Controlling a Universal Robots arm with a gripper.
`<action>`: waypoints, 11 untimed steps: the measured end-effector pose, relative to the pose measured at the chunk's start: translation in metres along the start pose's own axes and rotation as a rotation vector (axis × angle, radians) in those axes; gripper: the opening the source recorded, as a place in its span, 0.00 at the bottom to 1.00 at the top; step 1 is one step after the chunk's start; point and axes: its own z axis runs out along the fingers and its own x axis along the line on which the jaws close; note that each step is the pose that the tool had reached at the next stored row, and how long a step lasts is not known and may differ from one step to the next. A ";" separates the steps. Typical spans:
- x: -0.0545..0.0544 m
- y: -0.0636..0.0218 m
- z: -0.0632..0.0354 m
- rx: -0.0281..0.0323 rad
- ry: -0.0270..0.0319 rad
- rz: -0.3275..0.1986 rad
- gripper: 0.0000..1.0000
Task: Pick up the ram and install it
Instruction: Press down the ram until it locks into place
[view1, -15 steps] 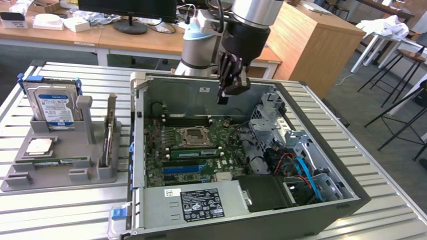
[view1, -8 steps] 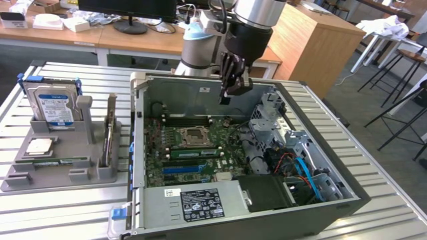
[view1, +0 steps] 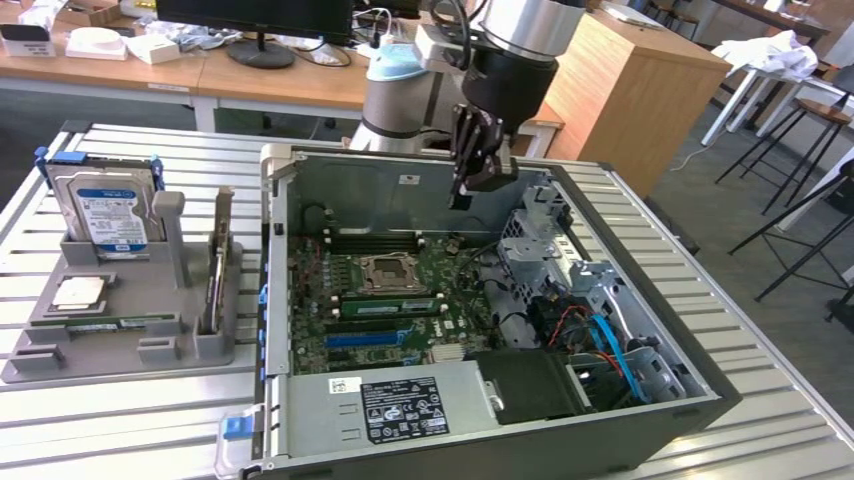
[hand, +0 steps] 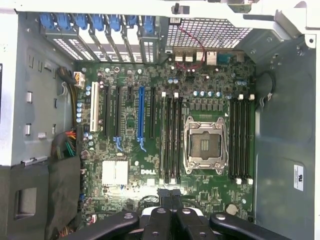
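Note:
The ram (view1: 110, 322) looks like the thin green stick lying flat in the grey holder (view1: 174, 350) on the exterior view's left, far from my gripper. My gripper (view1: 463, 195) hangs above the back of the open computer case (view1: 694, 385), over the motherboard (view1: 387, 320). Its fingers are shut with nothing between them. In the wrist view the gripper (hand: 170, 192) is closed and bare. Beyond it lie the black memory slots (hand: 172, 137) beside the processor socket (hand: 204, 145). A green strip (view1: 394, 305) shows by the socket; I cannot tell what it is.
The grey holder also carries a blue-labelled hard drive (view1: 110, 215), a square silver processor chip (view1: 80, 292) and an upright card (view1: 214, 275). Drive cages and cables (view1: 587, 300) crowd the case's right side. The power supply (view1: 400, 405) sits at the front.

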 end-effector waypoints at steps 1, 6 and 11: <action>0.000 -0.0012 0.0000 0.0000 0.0000 0.000 0.10; 0.000 -0.0103 -0.0003 0.0000 -0.0005 -0.002 0.10; 0.000 -0.0165 -0.0005 0.0000 -0.0007 -0.004 0.10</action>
